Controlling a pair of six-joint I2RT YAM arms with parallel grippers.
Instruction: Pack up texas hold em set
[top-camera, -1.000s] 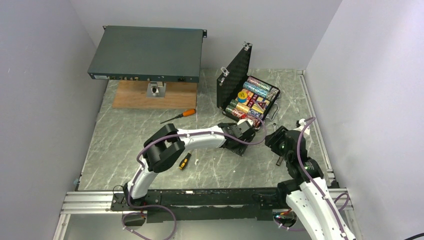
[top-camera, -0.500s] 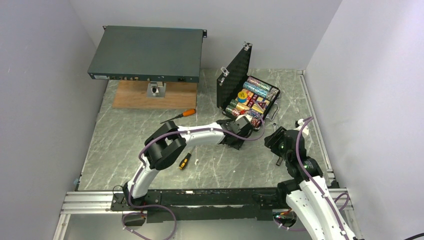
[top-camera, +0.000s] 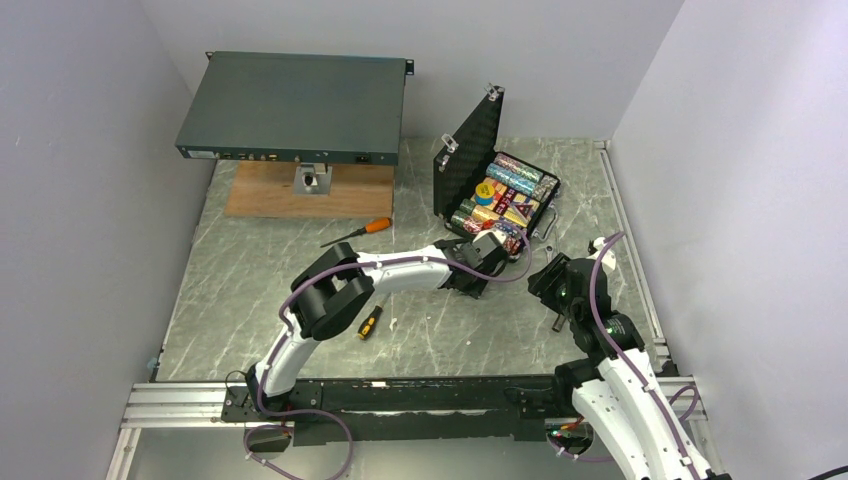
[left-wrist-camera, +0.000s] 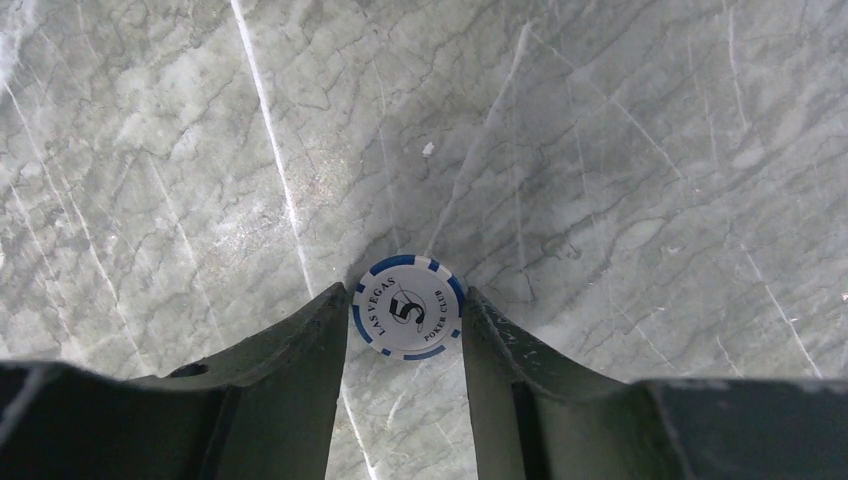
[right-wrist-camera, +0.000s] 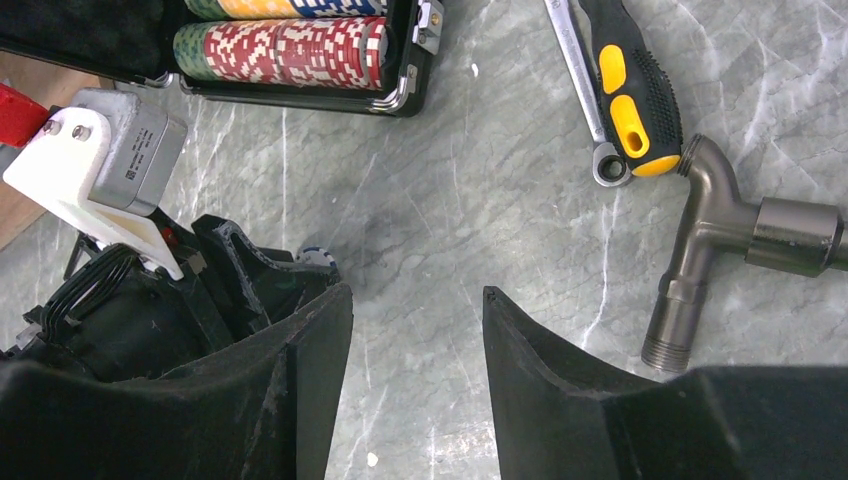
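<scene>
1. The left gripper is reaching down at the 6 o'clock side of the open case, just off its near corner. A loose chip is lying outside the set there.
2. Its jaws are standing around the chip's rim at 9 and 3 o'clock, and the white-and-blue face marked 5 is lying flat toward the wrist camera. I am reading this as the start of an edge grip, since a flat disc offers little else to hold. I cannot tell whether the chip is clear of the table.
3. The case is sitting at about 1 o'clock on the table, with its lid standing up on the 10 o'clock side. That is keeping the chip rows open from above.
4. The right gripper is hanging at the case's 5 o'clock, jaws apart over bare marble with nothing between them. It seems to be keeping out of the way.
5. A wrench and a yellow-handled screwdriver are lying at its 1 o'clock; they are no part of the set.
6. I am judging that the chip is bound toward 12 o'clock, into a row. So thin a hold could slip.
</scene>
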